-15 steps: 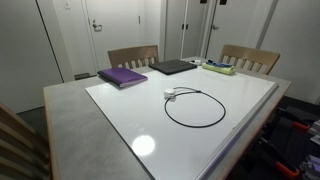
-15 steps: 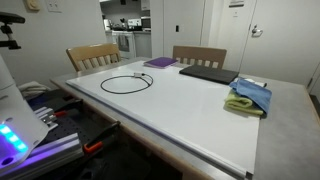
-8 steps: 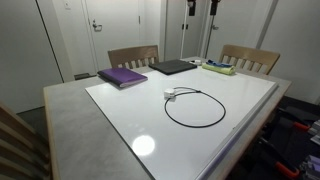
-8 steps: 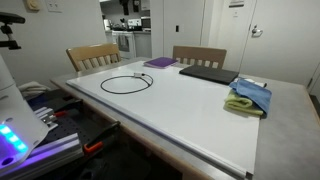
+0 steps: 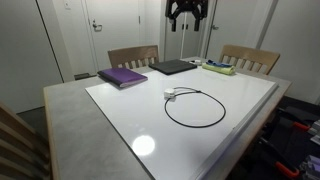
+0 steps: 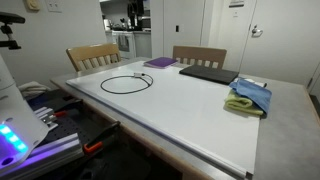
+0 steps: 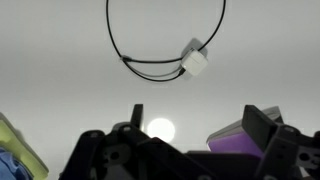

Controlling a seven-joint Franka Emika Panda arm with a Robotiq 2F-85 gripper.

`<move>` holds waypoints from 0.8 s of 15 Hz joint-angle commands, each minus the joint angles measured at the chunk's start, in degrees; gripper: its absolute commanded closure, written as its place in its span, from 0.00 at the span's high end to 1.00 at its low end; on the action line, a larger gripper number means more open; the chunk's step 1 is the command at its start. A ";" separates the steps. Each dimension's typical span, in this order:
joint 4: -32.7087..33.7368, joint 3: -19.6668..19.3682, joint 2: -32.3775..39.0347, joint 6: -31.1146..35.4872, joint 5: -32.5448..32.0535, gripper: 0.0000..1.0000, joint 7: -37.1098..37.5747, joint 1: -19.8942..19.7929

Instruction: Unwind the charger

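Observation:
The charger is a thin black cable wound in a loop (image 5: 196,107) on the white table, with a small white plug block (image 5: 170,94) at its far side. It shows in both exterior views, the loop lying nearer than the purple book. In the wrist view the loop (image 7: 165,40) and the white plug (image 7: 194,62) lie at the top. My gripper (image 5: 186,12) hangs high above the table, far from the cable, fingers spread and empty. In the wrist view its fingers (image 7: 195,125) stand wide apart.
A purple book (image 5: 123,76) and a flat dark laptop (image 5: 173,67) lie at the table's far side. Green and blue cloths (image 6: 248,97) lie beside the laptop (image 6: 208,73). Wooden chairs (image 5: 133,56) stand behind the white table (image 5: 140,110).
My gripper has come down into an exterior view at the top, from barely showing to its fingers clearly visible. The cable and other objects have not moved.

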 commanded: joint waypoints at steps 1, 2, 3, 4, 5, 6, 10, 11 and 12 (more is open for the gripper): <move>2.82 -1.36 5.73 3.14 1.87 1.00 1.61 1.35; 3.01 -1.59 6.75 4.01 1.86 1.00 2.19 1.58; 3.16 -1.82 7.68 4.90 1.80 1.00 2.81 1.85; 3.48 -2.04 8.68 5.69 1.68 1.00 3.51 2.17; 3.51 -2.24 9.54 6.64 1.60 1.00 3.99 2.46; 3.54 -2.42 10.38 7.34 1.74 1.00 4.36 2.70; 4.52 -3.06 13.82 9.83 2.22 1.00 7.36 4.12; 4.68 -3.35 14.52 10.21 1.94 1.00 9.02 4.61; 4.67 -3.61 15.42 11.14 2.05 1.00 10.25 4.92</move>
